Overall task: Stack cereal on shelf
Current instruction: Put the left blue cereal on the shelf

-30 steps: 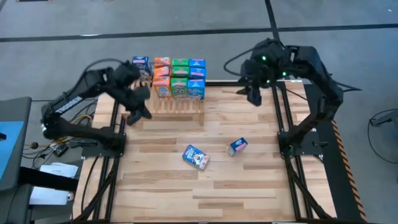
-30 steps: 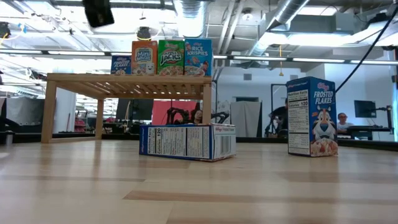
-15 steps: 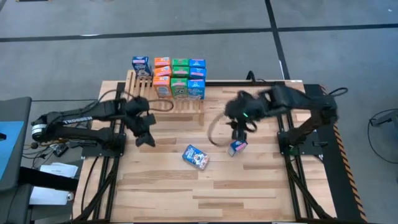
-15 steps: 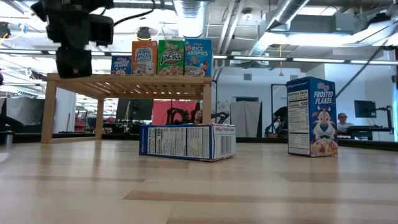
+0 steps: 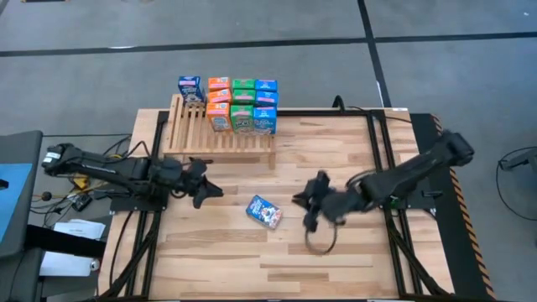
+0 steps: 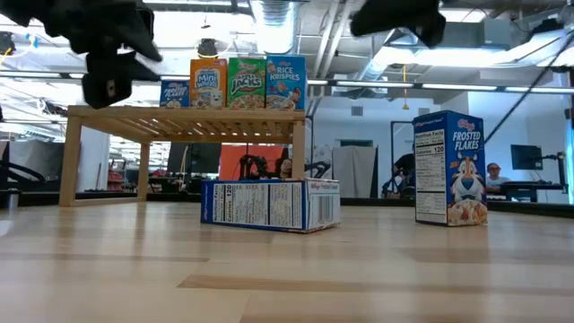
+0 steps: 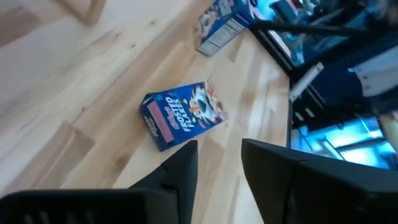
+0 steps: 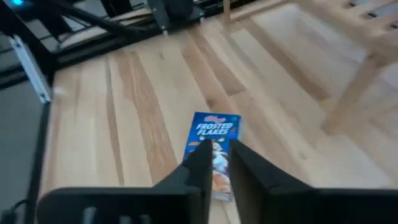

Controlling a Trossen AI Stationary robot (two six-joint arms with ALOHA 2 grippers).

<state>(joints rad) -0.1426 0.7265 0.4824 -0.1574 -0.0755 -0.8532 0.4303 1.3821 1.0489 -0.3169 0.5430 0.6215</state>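
Your left gripper (image 5: pixel 204 191) is hovering with fingers narrowly parted, holding nothing, the lying Frosted Flakes box (image 5: pixel 263 211) at its 3 o'clock. Your right gripper (image 5: pixel 307 204) is also empty, nearly closed, at that box's 3 o'clock. Other cereal boxes (image 5: pixel 242 105) are standing on the shelf (image 5: pixel 195 134).

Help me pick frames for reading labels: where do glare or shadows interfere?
High view: even light, only a faint shadow under the shelf. Low view: bright ceiling lamps behind, yet the upright box reads clearly. Left wrist view: blue glow beyond the table, no glare on the lying box. Right wrist view: none either.
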